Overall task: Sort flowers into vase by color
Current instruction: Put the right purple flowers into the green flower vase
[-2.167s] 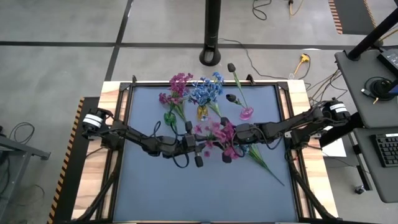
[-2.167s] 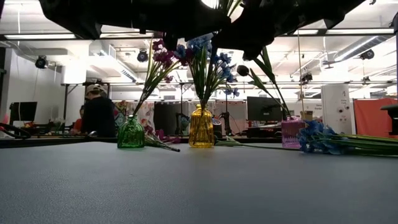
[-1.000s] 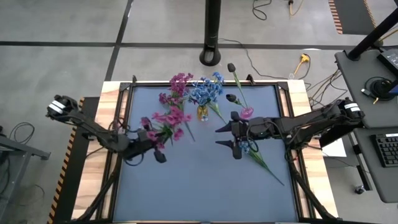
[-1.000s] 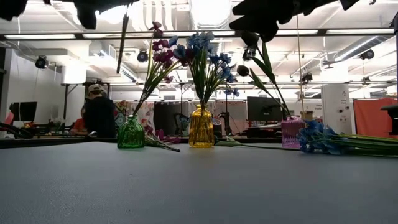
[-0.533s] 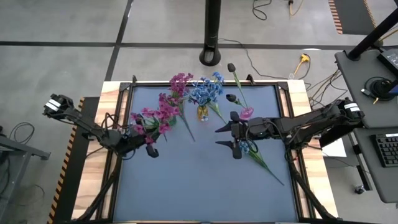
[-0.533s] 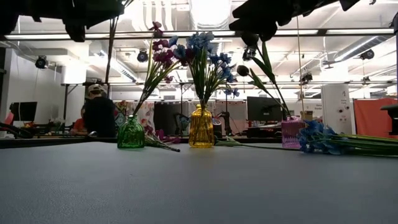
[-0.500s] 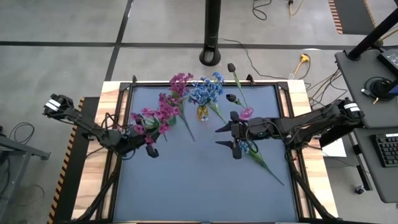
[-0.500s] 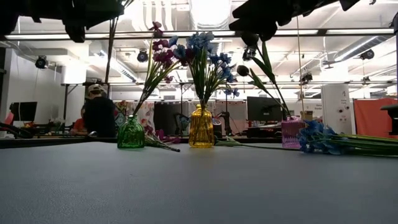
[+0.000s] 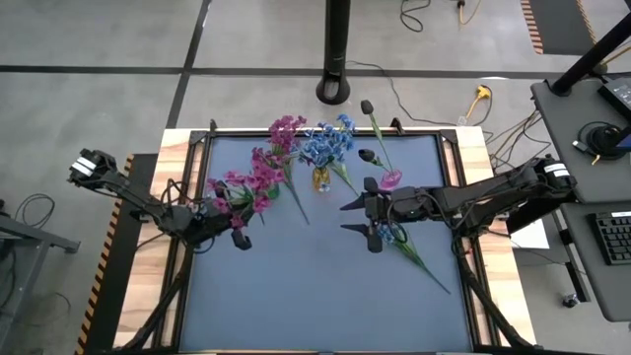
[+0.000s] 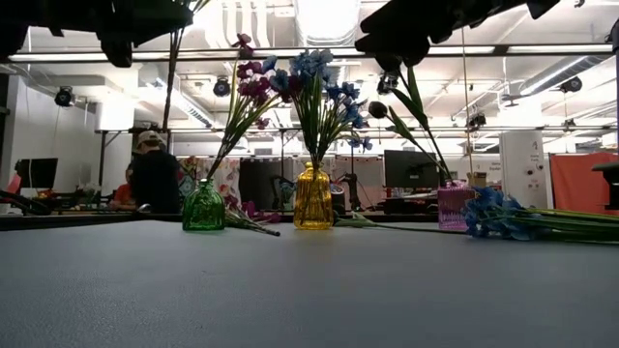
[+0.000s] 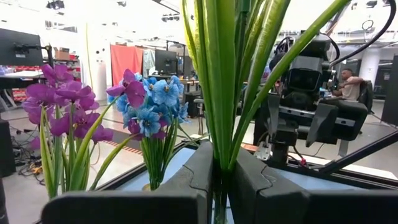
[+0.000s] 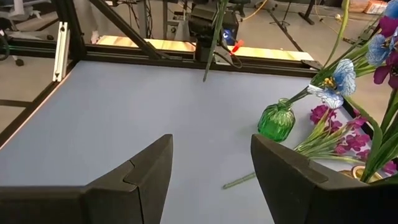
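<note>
At centre-left of the high view, the left gripper [image 9: 229,219] is clamped on a magenta sprig [image 9: 242,187], mid-carry; next, lower its stem into the green vase [image 10: 203,207]. Right gripper [image 9: 373,219] waits, fingers apart.

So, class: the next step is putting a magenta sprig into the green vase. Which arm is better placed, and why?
Left. The left claw is shut on a magenta sprig, lifted off the table, not far from the green vase. The right claw is open and empty, above the blue sprig lying on the table.
</note>
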`<action>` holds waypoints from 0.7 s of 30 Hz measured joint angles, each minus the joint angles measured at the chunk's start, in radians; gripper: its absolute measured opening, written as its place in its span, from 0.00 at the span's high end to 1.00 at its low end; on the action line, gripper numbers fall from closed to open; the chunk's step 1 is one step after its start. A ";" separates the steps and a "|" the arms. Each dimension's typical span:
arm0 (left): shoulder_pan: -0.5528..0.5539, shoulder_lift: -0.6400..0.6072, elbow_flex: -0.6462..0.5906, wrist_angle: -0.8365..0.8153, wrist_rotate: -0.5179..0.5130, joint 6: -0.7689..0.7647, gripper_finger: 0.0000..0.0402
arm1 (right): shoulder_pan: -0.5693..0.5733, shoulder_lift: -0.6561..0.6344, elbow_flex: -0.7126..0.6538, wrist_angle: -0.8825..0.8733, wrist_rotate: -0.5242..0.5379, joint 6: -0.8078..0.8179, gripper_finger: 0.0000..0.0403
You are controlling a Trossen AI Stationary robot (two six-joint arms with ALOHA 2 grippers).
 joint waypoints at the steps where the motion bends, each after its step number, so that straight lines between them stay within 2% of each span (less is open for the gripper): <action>1: 0.000 0.000 0.000 0.000 0.000 0.000 0.97 | 0.000 0.000 0.000 0.006 0.000 -0.001 0.48; 8: 0.000 -0.018 0.000 0.002 0.000 0.032 0.97 | 0.000 -0.001 0.087 0.050 0.000 -0.141 0.49; 10: -0.002 -0.033 0.000 0.002 -0.003 0.071 0.97 | 0.000 -0.001 0.121 0.022 0.000 -0.165 0.50; 16: -0.001 -0.123 0.000 0.002 -0.094 0.238 0.97 | 0.000 -0.001 0.189 -0.072 0.000 -0.218 0.50; 21: -0.001 -0.220 0.000 0.000 -0.095 0.339 0.97 | 0.000 -0.001 0.215 -0.104 0.000 -0.210 0.50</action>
